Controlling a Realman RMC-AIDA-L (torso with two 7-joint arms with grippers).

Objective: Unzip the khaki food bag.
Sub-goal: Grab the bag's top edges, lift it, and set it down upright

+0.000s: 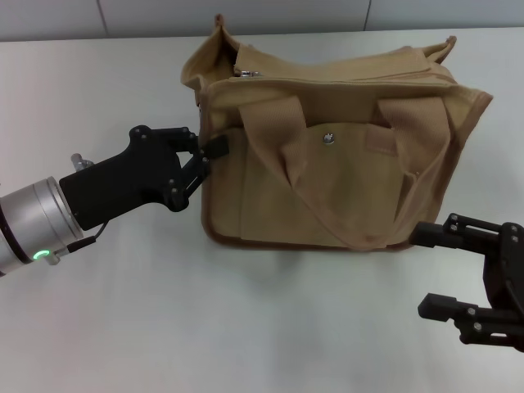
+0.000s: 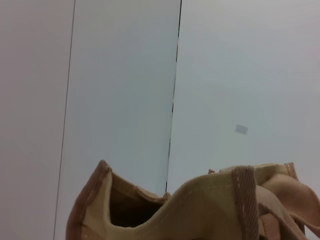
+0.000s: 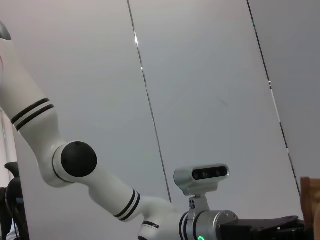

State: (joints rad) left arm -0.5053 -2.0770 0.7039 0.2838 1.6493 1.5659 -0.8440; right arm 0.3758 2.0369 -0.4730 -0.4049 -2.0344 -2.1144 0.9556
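The khaki food bag (image 1: 327, 155) stands on the white table, its front pocket with the metal snap (image 1: 328, 137) facing me and both handles flopped over the front. A metal zipper pull (image 1: 247, 73) shows at the top's left end. My left gripper (image 1: 206, 157) is at the bag's left side edge, fingers pinched together on the brown-piped corner. The left wrist view shows mostly the wall, with the bag's top rim (image 2: 210, 205) close up along the bottom. Near the table's front right, my right gripper (image 1: 422, 272) is open and apart from the bag.
White table (image 1: 123, 327) all around the bag. A grey panelled wall stands behind it. In the right wrist view the white left arm (image 3: 75, 160) reaches across, with a sliver of the bag (image 3: 311, 200) at the frame's edge.
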